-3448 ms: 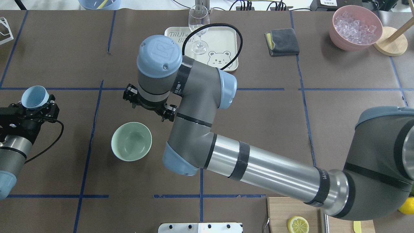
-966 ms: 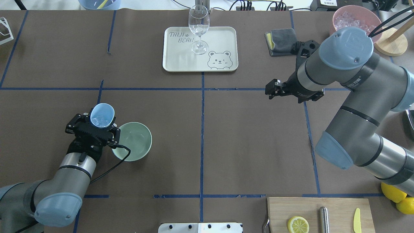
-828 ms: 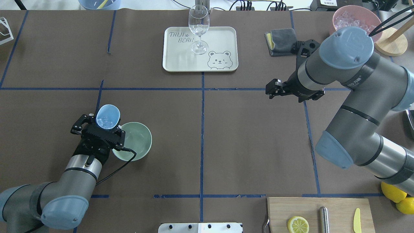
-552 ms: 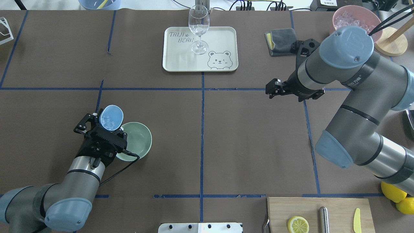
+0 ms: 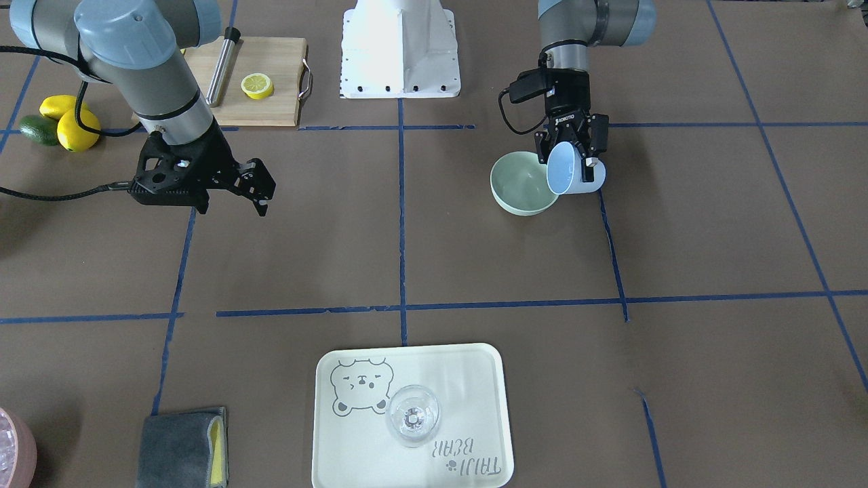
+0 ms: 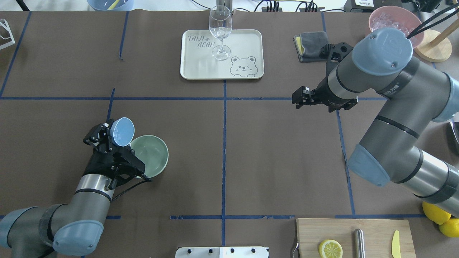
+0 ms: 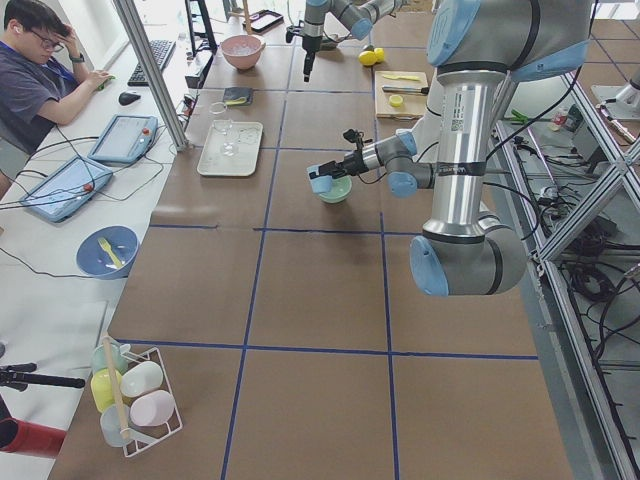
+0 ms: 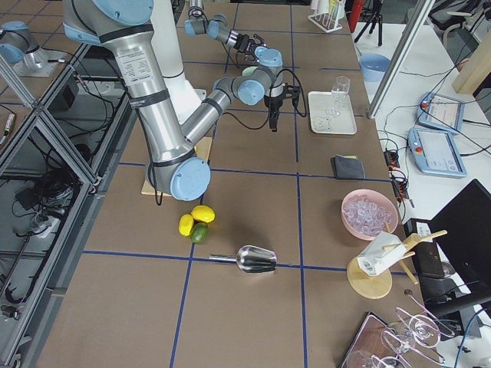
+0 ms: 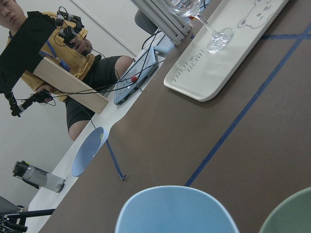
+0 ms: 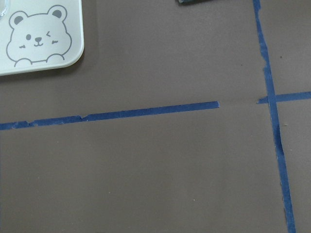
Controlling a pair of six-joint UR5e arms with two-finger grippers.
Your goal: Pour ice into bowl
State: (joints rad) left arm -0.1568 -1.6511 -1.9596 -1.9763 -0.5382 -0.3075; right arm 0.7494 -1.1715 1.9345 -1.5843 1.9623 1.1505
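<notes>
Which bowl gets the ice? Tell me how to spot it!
Start at the bear tray, then look toward the robot's left claw, which holds a blue cup. Beside that cup sits the bowl: pale green, wider than the cup, unlike the far pink bowl holding clear cubes.

1 mint bowl (image 6: 156,154) (1 tray (image 6: 200,62))

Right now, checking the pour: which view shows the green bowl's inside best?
Exterior front-facing: the bowl lies open, only the light blue cup overlapping its rim. Overhead, the left gripper covers one edge; exterior left shows it tiny; left wrist, a rim sliver.
</notes>
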